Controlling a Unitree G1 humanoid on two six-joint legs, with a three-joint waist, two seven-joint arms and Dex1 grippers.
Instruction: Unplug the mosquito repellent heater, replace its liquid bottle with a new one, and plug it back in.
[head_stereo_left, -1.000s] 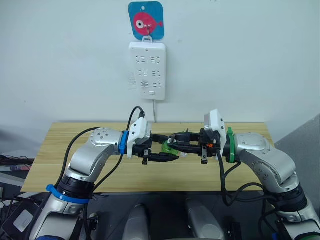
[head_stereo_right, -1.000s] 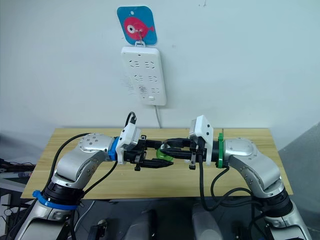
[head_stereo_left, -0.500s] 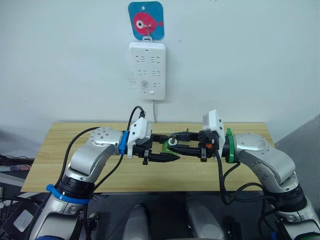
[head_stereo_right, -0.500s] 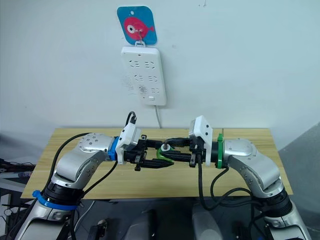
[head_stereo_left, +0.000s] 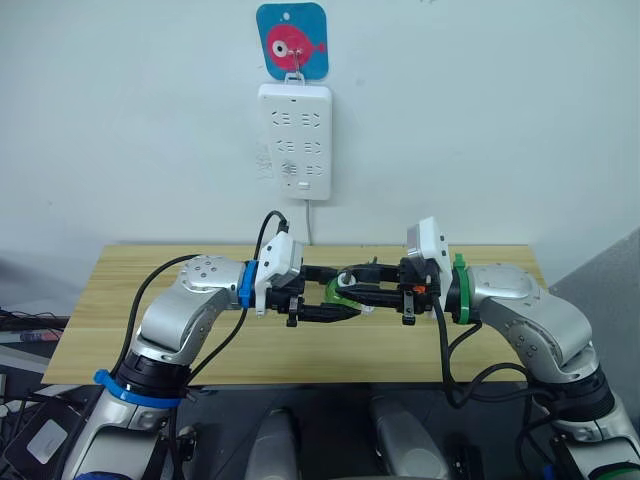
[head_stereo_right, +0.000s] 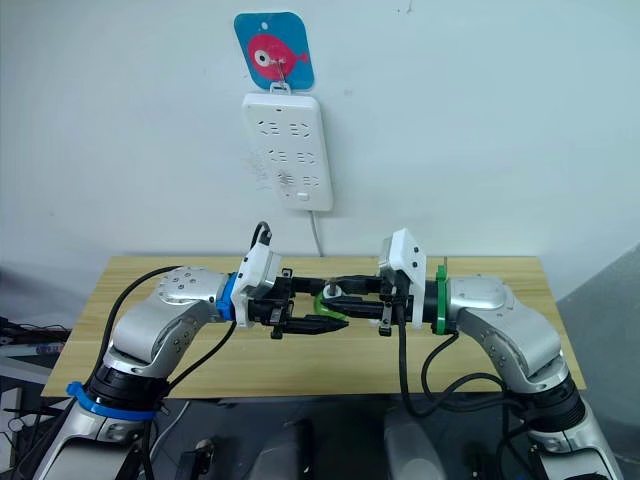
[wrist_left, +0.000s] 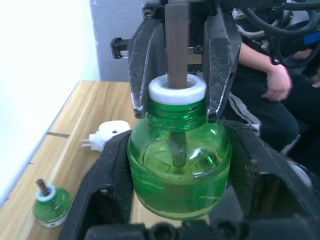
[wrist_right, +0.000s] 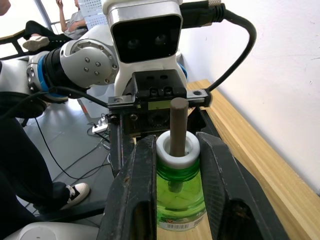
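Two grippers meeting on one green bottle above the table

The left gripper (head_stereo_right: 318, 318) and right gripper (head_stereo_right: 335, 293) point at each other over the wooden table (head_stereo_right: 480, 350), fingers overlapping around a small green bottle (head_stereo_right: 326, 301) held in the air between them (which of the two bottles it is cannot be told here). On the wall behind hangs a white power strip (head_stereo_right: 287, 151), its sockets bare, under a blue card with a pink fish (head_stereo_right: 274, 49); its cord (head_stereo_right: 318, 235) drops toward the table's back edge.
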